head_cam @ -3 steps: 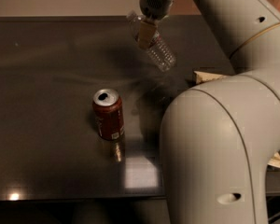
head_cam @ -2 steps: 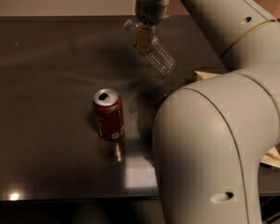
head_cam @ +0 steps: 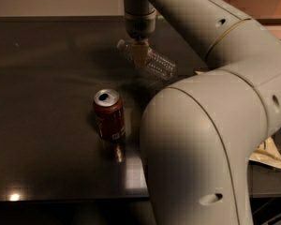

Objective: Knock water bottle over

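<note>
The water bottle [head_cam: 161,65] is clear and ribbed with a white cap. It is held tilted almost flat above the dark table [head_cam: 47,69], cap to the left, base to the right. My gripper [head_cam: 139,55] hangs straight down from the wrist and sits right on the bottle's neck end, covering part of it. The red-brown soda can [head_cam: 109,115] stands upright in front and to the left of the bottle, apart from it.
My large pale arm [head_cam: 201,144] fills the right foreground and hides that part of the table. A tan paper bag [head_cam: 268,154] lies at the right edge. The table's front edge runs along the bottom.
The gripper has come lower and a little left. The bottle has tipped from a steep slant to nearly flat, its cap end lower. The can has not moved.
</note>
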You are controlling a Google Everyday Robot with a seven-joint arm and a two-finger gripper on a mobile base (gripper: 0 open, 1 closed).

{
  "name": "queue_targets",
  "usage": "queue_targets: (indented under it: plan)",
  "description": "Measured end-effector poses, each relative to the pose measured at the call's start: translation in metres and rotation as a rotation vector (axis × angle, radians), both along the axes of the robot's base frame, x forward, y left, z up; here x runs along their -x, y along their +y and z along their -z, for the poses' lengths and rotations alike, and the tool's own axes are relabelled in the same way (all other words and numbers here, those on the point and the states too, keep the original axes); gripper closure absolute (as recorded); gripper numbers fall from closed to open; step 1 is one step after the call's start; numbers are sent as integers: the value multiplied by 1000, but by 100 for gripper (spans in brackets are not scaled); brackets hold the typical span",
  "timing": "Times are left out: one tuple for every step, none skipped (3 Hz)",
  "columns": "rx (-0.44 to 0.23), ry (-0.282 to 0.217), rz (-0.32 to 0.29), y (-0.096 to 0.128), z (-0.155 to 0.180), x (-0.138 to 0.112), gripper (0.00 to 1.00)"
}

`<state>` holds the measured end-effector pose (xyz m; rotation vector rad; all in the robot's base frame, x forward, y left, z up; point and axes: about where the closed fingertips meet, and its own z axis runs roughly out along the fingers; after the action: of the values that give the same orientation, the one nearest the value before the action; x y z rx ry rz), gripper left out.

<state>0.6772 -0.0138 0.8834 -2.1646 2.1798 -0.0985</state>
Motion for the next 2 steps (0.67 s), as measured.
queue_targets:
  plan:
    - [37, 25, -45, 1, 12, 5, 59]
    - [52, 50, -84, 6, 20, 11, 36]
